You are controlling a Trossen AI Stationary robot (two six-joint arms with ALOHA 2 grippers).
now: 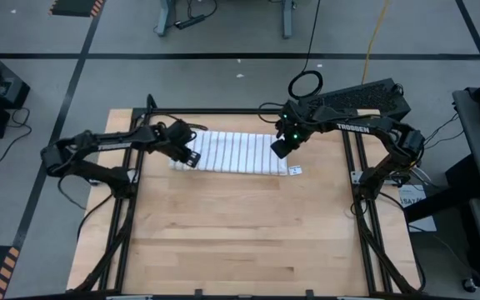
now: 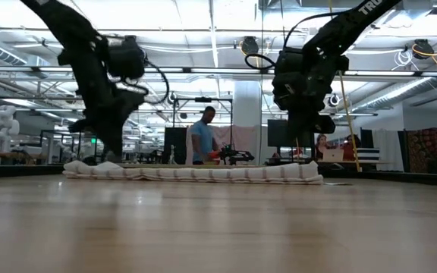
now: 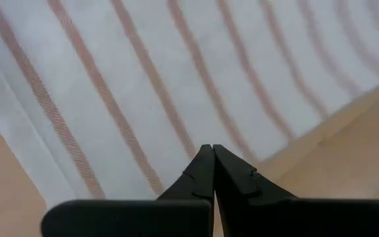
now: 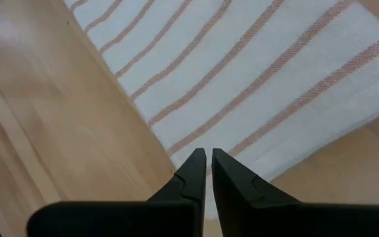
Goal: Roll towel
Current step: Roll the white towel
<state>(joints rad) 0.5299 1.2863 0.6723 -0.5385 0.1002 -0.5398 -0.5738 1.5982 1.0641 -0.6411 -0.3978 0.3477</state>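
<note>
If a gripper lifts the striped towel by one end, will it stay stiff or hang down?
The towel looks like thin woven cloth lying flat, so it would probably droop. Its low folded layers suggest little weight. Pushed, it would likely bunch rather than slide.

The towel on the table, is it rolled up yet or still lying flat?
Not rolled: the towel lies as a low, flat band on the table. The low view shows layered edges, so it looks folded.

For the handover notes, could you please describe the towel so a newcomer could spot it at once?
On the wooden table, look toward its far edge, between the two dark arms. The towel lies there as a long flat band, the only cloth on the table: white with narrow pinkish stripes and a small tag at one end.
</note>
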